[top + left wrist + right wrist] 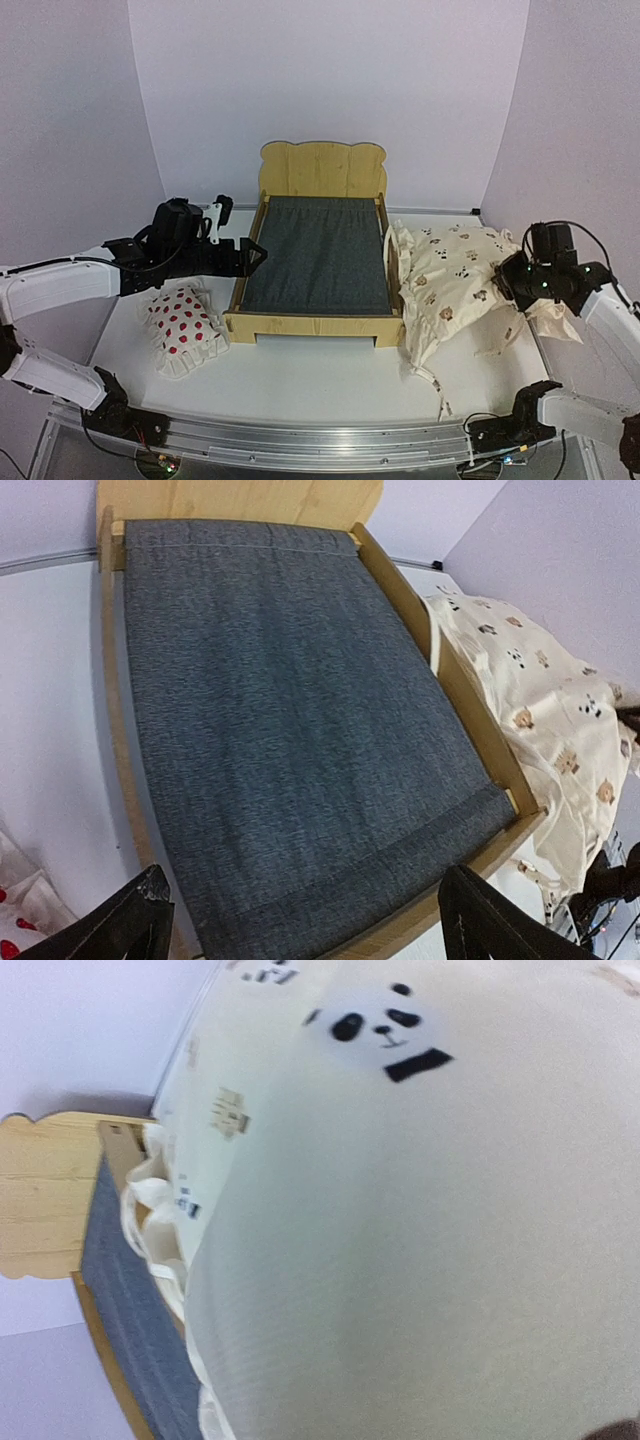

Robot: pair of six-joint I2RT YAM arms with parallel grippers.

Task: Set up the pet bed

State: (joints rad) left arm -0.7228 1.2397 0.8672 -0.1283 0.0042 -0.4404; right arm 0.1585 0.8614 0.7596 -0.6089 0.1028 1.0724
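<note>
The pet bed (315,255), pale plywood with a scalloped headboard and dark grey fabric base, stands mid-table; its base (290,730) fills the left wrist view. My left gripper (255,255) hovers open at the bed's left rail, its fingertips (150,915) wide apart over the foot end, holding nothing. A cream animal-print quilt (450,275) lies bunched to the right of the bed. My right gripper (508,280) is shut on the quilt's right edge. The quilt (420,1260) covers the right wrist view and hides the fingers; the bed (110,1290) shows at the left.
A white red-dotted pillow (183,325) lies left of the bed's foot, under the left arm. An aluminium rail (300,440) runs along the table's near edge between the arm bases. Lilac walls close the back and both sides.
</note>
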